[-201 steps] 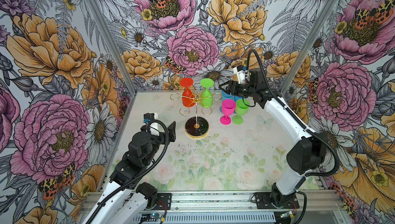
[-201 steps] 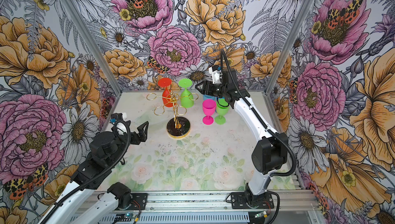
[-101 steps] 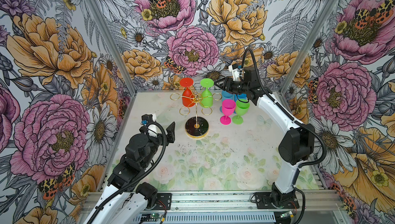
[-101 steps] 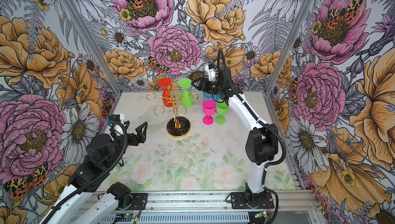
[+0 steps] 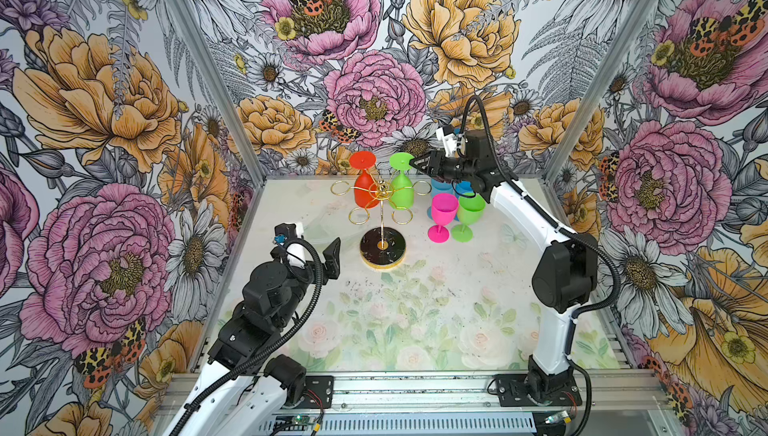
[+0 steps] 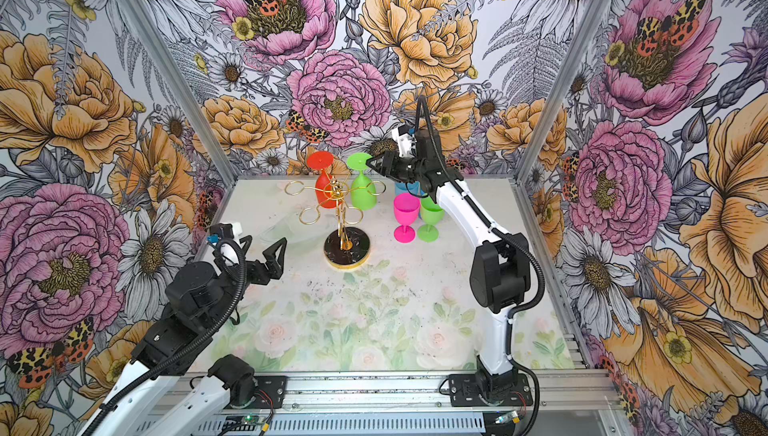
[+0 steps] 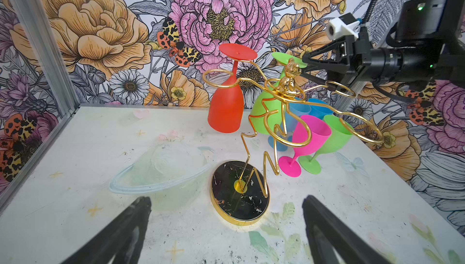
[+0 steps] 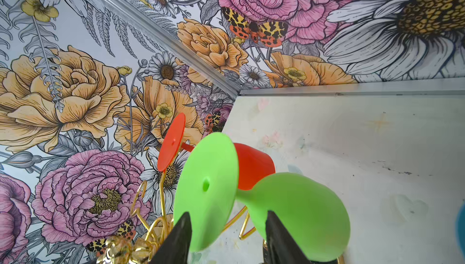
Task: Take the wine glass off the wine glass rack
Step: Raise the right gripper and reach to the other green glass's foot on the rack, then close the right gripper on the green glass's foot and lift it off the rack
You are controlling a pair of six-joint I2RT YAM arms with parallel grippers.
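The gold wire wine glass rack [image 5: 381,226] [image 6: 347,247] [image 7: 239,199] stands on its black disc base at the back middle of the table. Two glasses hang upside down from its loops: a green wine glass [image 5: 402,195] [image 6: 362,195] [image 7: 261,109] [image 8: 302,212] and a red one [image 5: 365,193] [image 6: 324,193] [image 7: 225,109]. My right gripper [image 5: 413,161] [image 6: 372,161] [image 8: 227,213] is level with the green glass's foot, fingers apart, with the foot's edge and stem between them. My left gripper [image 6: 264,247] [image 7: 226,199] hovers wide open and empty well above the table, to the left of the rack.
Upright on the table right of the rack stand a pink glass [image 5: 442,213], a green glass [image 5: 469,215] and blue glasses [image 5: 440,186] behind them, under the right arm. Floral walls close in the back and both sides.
My right gripper has swung left from above the standing glasses to the hanging green glass's foot, and its fingers have narrowed. The left arm has shifted only slightly.
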